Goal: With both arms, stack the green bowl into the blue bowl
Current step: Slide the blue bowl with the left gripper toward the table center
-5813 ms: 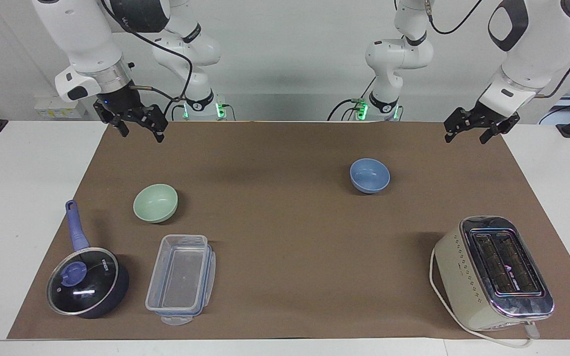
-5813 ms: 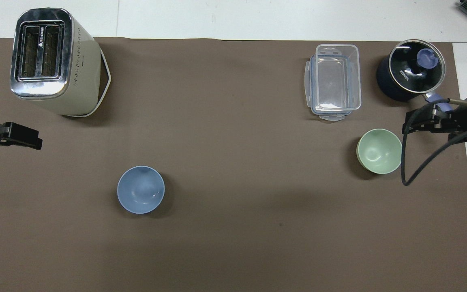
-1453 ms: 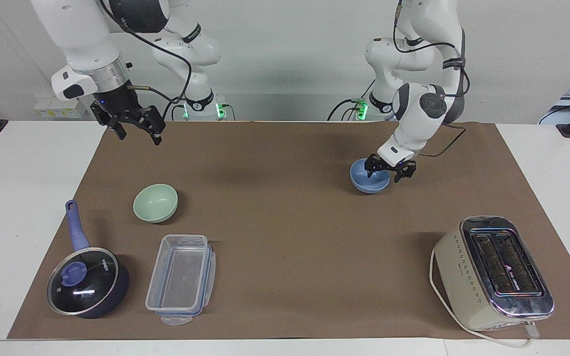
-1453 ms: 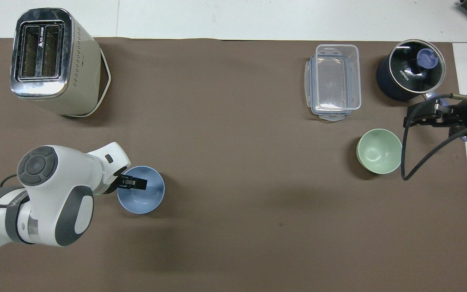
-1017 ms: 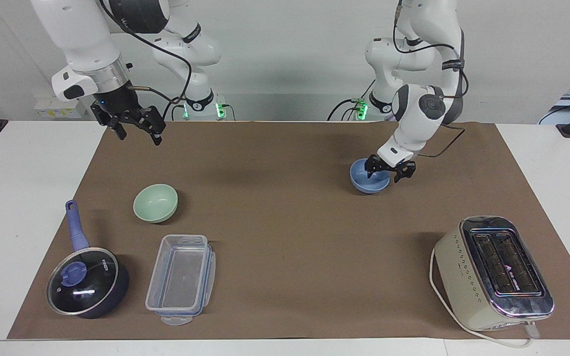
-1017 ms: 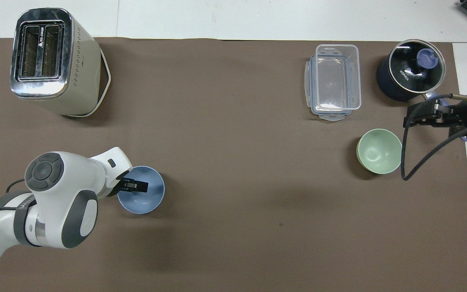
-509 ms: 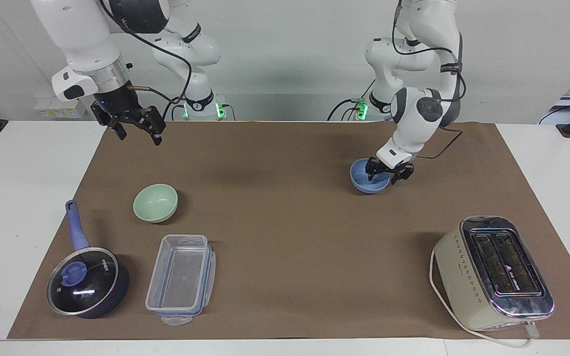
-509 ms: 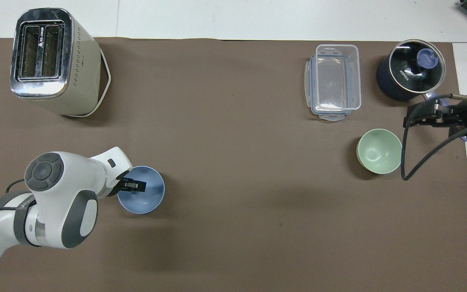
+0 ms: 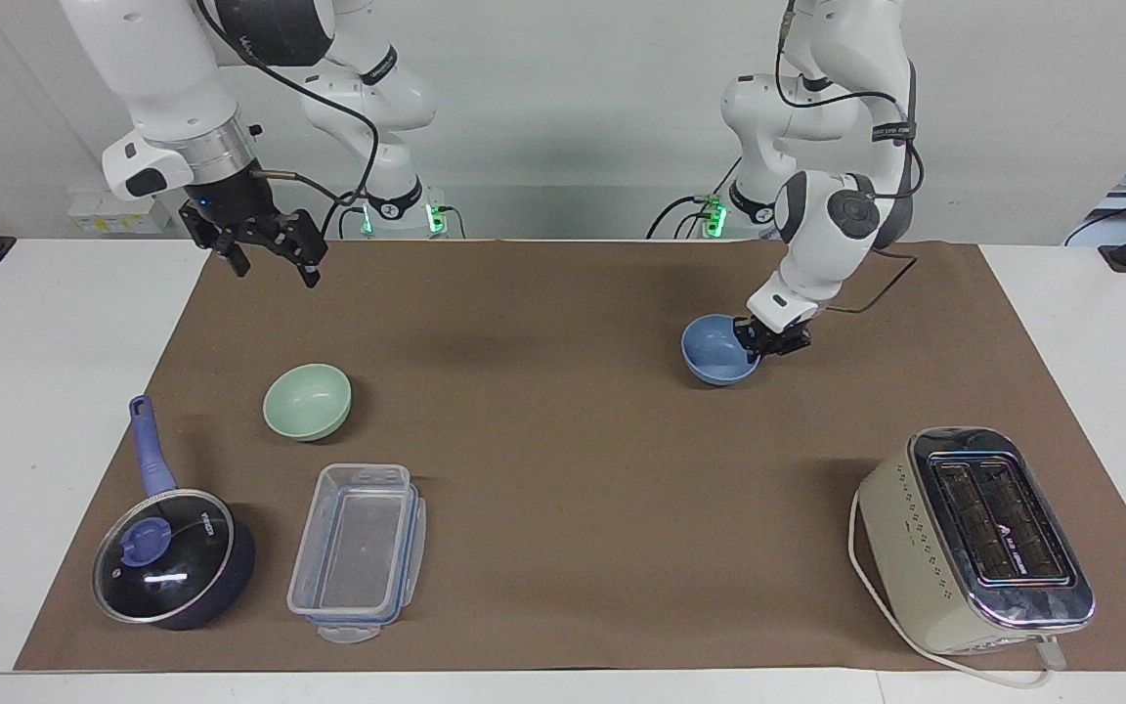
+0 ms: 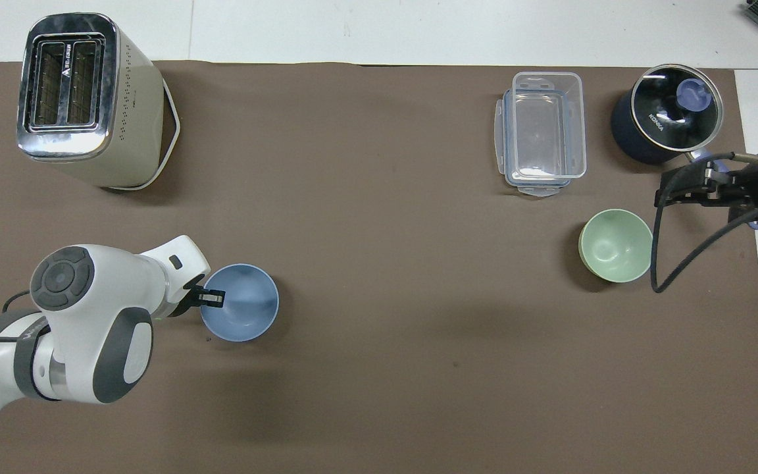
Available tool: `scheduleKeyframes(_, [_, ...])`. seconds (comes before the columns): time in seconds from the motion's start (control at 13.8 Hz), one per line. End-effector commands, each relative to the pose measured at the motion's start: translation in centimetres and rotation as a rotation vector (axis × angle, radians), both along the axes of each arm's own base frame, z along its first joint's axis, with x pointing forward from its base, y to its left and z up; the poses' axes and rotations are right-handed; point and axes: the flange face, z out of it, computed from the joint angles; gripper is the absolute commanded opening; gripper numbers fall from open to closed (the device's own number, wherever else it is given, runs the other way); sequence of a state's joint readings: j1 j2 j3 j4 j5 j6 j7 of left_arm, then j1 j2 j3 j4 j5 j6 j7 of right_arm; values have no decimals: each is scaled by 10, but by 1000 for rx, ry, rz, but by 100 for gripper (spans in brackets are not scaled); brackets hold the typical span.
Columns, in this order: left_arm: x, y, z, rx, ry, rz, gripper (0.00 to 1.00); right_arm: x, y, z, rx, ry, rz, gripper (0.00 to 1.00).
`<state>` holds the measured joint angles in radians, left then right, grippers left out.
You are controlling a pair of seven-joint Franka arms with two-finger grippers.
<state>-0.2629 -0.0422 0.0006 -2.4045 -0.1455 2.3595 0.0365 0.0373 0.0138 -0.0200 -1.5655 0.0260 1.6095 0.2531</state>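
The blue bowl (image 9: 714, 344) (image 10: 242, 315) is on the brown mat toward the left arm's end; I cannot tell whether it rests on the mat or hangs just above it. My left gripper (image 9: 758, 345) (image 10: 212, 297) is shut on its rim at the side toward the left arm's end. The green bowl (image 9: 307, 401) (image 10: 616, 245) sits upright on the mat toward the right arm's end. My right gripper (image 9: 268, 256) (image 10: 675, 192) is open and empty, waiting in the air over the mat's edge beside the green bowl.
A cream toaster (image 9: 974, 538) (image 10: 83, 99) stands far from the robots at the left arm's end. A clear plastic container (image 9: 358, 552) (image 10: 540, 131) and a dark blue lidded saucepan (image 9: 167, 562) (image 10: 665, 122) lie farther from the robots than the green bowl.
My left gripper came down to the blue bowl, closed on its rim and has shifted the bowl a little toward the table's middle. The right arm has barely moved.
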Motion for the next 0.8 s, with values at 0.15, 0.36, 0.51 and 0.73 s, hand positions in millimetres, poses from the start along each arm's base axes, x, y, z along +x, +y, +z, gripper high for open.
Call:
scheduleKeyframes(0.15, [19,12,35,-14,28,22,0,-1,-4,0,12,-12,17,100])
scheduleKeyframes(0.36, [33,28,67,-22,36,50,0,-1,-4,0,12,-12,17,100])
scheduleKeyframes(0.51, [40,38,88,-26,44,56,0,-1,-4,0,12,-12,17,100])
scheduleKeyframes(0.73, [41,25,92,-26,43,57,0,-1,-4,0,10,-14,17,100])
